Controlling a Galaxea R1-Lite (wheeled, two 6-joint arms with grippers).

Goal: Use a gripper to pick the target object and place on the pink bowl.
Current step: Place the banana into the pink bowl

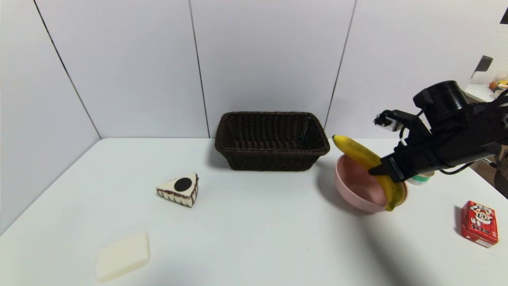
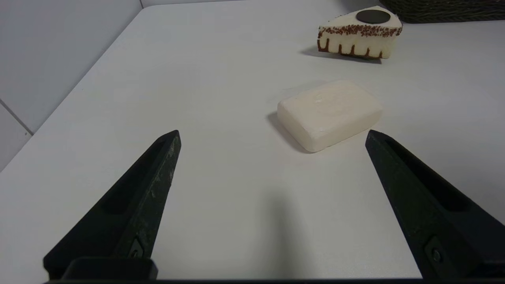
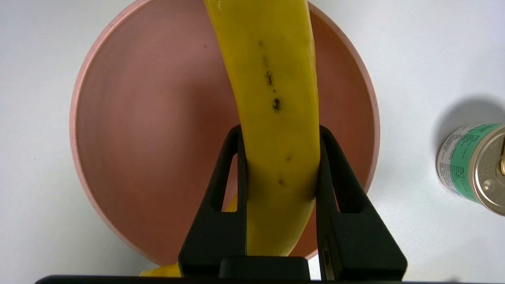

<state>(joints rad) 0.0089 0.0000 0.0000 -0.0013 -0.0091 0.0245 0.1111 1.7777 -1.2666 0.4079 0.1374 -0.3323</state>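
Two fingers of right end effector (image 3: 278, 134) clamp banana (image 3: 272, 98) over pink bowl (image 3: 130, 130); left end effector (image 2: 272, 138) spread apart.

Yellow banana (image 1: 359, 153) (brown-specked), tilted across deep pink bowl (image 1: 349, 190)

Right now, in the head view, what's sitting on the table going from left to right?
Soap bar → cake slice → woven basket → pink bowl, with the banana held over it by the right claw → red box.
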